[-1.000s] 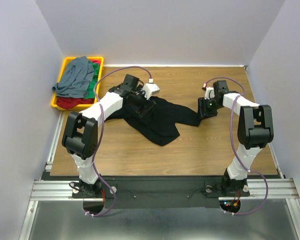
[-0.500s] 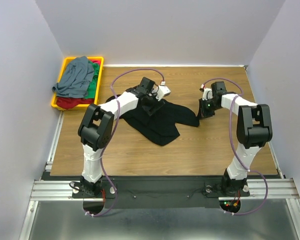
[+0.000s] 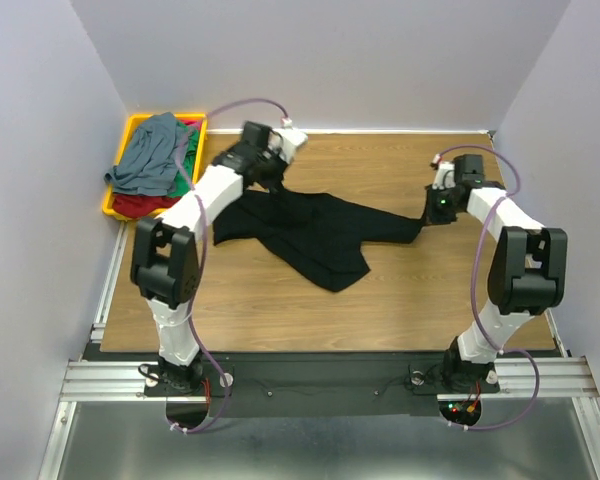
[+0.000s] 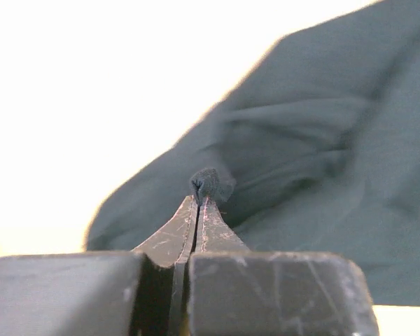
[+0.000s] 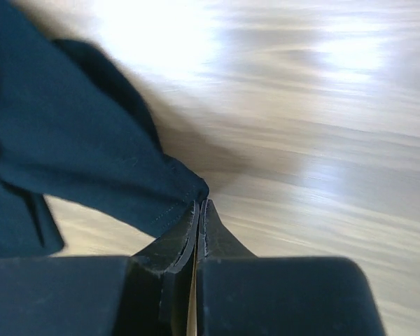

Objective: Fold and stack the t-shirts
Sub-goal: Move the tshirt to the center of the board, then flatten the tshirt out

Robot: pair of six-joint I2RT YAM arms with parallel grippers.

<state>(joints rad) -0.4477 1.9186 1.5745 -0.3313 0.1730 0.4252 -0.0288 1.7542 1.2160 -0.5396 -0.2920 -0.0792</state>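
black shirt [image 3: 310, 235]: on the wooden table [image 3: 400, 290], towards the far middle, strung out between the two arms; the far edge runs fairly straight, while a loose rumpled lobe sags towards the near side.
left gripper [image 4: 199, 199]: fingers pressed together on a small nub of the dark cloth, on the shirt's far edge, some way in from its left end.
right gripper [image 5: 198, 206]: fingers closed on the stitched hem at the shirt's right tip, low over the wood.
why held this way: two pinches at separate points seem meant to let the arms draw the cloth apart, so it lies flat rather than bunched. fine tip grips take one layer of edge and leave the body free to slide.
tray [image 3: 140, 120]: yellow, at the far left corner, just beside the table edge.
grey-blue shirt [image 3: 150, 155]: heaped on top in the tray, spilling over its left rim.
green shirt [image 3: 185, 178]: tucked under the grey one, showing at the right side.
red shirt [image 3: 140, 205]: lowest, showing at the near end of the tray.
step in hand: by my reading, spreading the black shirt before any fold.
progress: early; nothing looks folded and no stack exists on the table.
next move calls for: even tension from both sides, then lowering the cloth so the sagging lobe flattens.
risk: the left pinch holds very little cloth and could slip; the lobe may stay creased.
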